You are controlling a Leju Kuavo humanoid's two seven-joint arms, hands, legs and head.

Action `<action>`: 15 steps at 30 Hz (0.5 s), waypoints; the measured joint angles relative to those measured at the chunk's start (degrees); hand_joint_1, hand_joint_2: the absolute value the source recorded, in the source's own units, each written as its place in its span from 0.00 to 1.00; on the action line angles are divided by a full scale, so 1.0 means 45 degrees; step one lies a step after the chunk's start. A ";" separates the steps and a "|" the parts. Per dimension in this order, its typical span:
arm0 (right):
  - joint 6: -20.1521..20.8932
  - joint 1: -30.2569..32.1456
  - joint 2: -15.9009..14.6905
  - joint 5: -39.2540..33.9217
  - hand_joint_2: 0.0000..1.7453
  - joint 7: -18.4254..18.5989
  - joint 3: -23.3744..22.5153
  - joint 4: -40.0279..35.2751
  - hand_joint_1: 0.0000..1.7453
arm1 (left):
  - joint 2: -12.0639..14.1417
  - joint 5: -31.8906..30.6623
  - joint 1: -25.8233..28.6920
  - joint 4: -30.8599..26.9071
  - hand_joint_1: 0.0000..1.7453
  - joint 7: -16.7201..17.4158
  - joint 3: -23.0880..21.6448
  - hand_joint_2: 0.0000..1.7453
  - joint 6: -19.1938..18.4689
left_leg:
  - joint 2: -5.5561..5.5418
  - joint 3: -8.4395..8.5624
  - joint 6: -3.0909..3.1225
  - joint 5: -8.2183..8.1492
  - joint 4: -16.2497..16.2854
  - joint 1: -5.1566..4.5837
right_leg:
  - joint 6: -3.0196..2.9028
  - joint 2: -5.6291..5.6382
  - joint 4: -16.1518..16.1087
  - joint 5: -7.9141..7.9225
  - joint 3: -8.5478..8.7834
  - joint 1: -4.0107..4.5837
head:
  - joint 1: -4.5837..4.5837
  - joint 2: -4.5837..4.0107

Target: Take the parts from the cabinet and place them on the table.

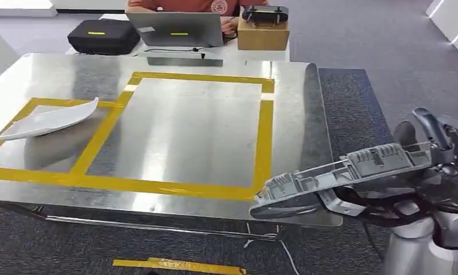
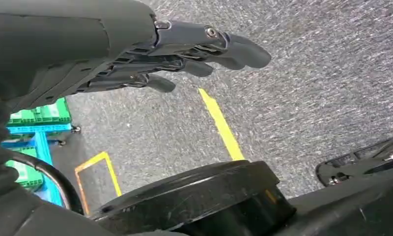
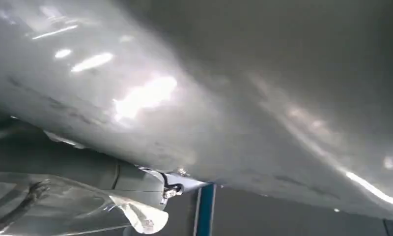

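Note:
My right hand (image 1: 438, 143) grips a long grey ribbed part (image 1: 341, 175) at the lower right of the head view, its free end hanging over the near right corner of the metal table (image 1: 186, 132). Close up in the right wrist view, the part's smooth glossy grey surface (image 3: 209, 88) spans the picture. A white curved part (image 1: 46, 121) lies on the table's left side inside a yellow-taped box. My left hand (image 2: 184, 54) hangs above grey carpet, fingers stretched out and holding nothing.
Yellow tape (image 1: 264, 137) marks a large rectangle in the table's middle. Behind the table sit a laptop (image 1: 175, 28), a black case (image 1: 101, 35) and a cardboard box (image 1: 263, 34), with a person behind the laptop. Green crates (image 2: 37, 115) sit on a blue wheeled rack.

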 joint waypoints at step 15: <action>0.0000 -0.2748 -0.1611 0.2901 1.00 0.4218 0.1600 0.2644 1.00 | -0.0078 -0.0408 -0.0213 -0.0005 0.00 0.0408 -0.0422 1.00 -0.0266 | -0.0002 0.0002 0.0008 0.0006 0.0015 -0.0018 | 0.0020 -0.0015 0.0005 0.0020 -0.0002 -0.0019 | 0.0000 0.0000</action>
